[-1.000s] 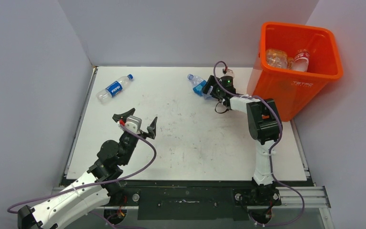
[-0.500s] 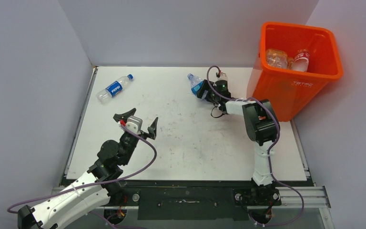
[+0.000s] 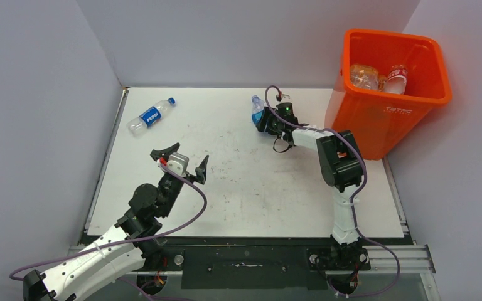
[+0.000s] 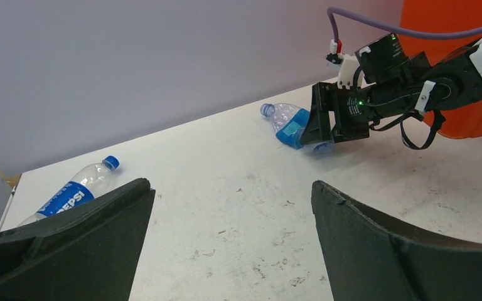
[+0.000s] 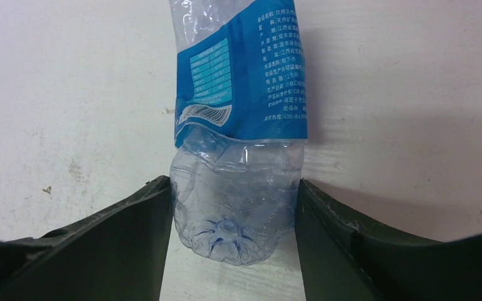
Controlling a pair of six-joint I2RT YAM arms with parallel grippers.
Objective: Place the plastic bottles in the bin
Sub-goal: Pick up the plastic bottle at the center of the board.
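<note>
While the right hand [image 5: 232, 185] clamps a blue-labelled bottle [image 5: 241, 94] bearing Chinese print, left hand [image 4: 231, 187] spread wide, Pepsi bottle [image 3: 151, 116] well apart.

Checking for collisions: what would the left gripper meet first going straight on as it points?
Likely only bare table, then the back wall; the Pepsi bottle lies left of that line, the blue-label bottle right.
</note>
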